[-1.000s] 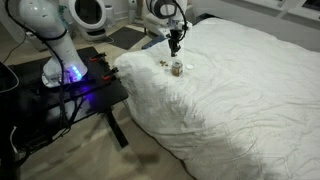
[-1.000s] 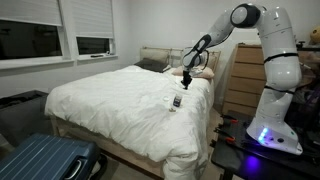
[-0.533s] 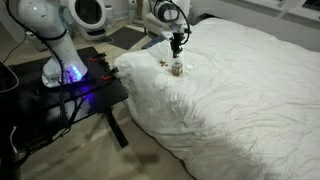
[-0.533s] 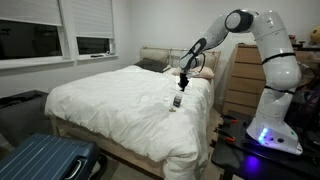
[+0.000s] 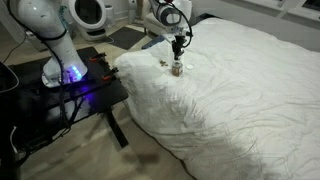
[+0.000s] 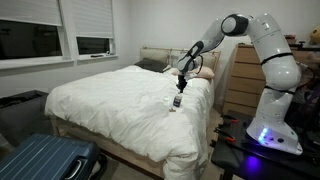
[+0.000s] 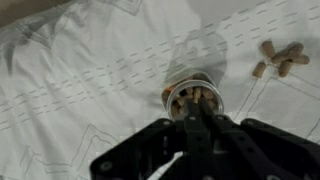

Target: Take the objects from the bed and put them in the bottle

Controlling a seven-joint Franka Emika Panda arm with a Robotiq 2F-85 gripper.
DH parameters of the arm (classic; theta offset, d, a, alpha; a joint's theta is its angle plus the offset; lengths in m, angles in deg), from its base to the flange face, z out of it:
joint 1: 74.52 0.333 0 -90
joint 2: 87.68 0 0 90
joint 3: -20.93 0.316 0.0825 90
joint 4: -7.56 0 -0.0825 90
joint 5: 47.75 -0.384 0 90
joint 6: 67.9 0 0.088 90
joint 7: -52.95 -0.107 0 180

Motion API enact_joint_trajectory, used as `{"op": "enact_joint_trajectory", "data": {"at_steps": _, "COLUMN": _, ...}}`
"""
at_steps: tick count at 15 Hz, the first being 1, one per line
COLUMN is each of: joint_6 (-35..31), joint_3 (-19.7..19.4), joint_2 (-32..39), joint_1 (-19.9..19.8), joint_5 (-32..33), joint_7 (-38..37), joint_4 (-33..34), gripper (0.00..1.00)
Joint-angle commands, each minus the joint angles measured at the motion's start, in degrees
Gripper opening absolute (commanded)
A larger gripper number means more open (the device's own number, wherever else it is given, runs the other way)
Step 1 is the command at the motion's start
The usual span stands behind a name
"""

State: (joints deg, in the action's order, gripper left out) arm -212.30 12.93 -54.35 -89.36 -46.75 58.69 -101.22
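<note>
Lowered since a second ago, the black two-finger gripper [image 7: 196, 108] hangs directly over the small brownish-tan jar-like bottle [image 7: 200, 81], which stands on the rumpled white-duvet bed [image 7: 80, 90]. Its fingers look pinched narrow; I cannot tell if they hold anything. A few pieces seem to be inside already, while several tiny light tan bits [image 7: 278, 58] wait at the bottle's two o'clock.

The bed [image 7: 90, 70] is white with thin stitched lines. The bottle [image 7: 192, 97] is brown with a pale rim. The objects [image 7: 278, 58] are light tan. The fingers [image 7: 200, 125] are black. The arm [image 6: 270, 40] is white, and the suitcase [image 6: 45, 160] is blue.
</note>
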Motion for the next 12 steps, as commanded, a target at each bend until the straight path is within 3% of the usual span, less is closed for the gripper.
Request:
{"op": "enact_joint_trajectory", "data": {"at_steps": 1, "joint_6": 0.84, "joint_3": 0.94, "joint_2": 0.78, "joint_1": -1.24, "joint_5": -1.30, "joint_7": 2.05, "joint_4": 1.82, "gripper": 0.40}}
{"op": "enact_joint_trajectory", "data": {"at_steps": 8, "joint_6": 1.13, "joint_3": 1.62, "joint_2": 0.25, "joint_1": -0.32, "joint_5": -0.70, "joint_7": 2.05, "joint_4": 1.82, "gripper": 0.95}}
{"op": "enact_joint_trajectory", "data": {"at_steps": 9, "joint_6": 1.16, "joint_3": 1.92, "joint_2": 0.03, "joint_1": 0.19, "joint_5": -0.38, "joint_7": 2.03, "joint_4": 1.79, "gripper": 0.99}}
{"op": "enact_joint_trajectory", "data": {"at_steps": 12, "joint_6": 1.30, "joint_3": 2.45, "joint_2": -0.44, "joint_1": 2.48, "joint_5": 1.10, "joint_7": 1.74, "joint_4": 1.84, "gripper": 1.00}}
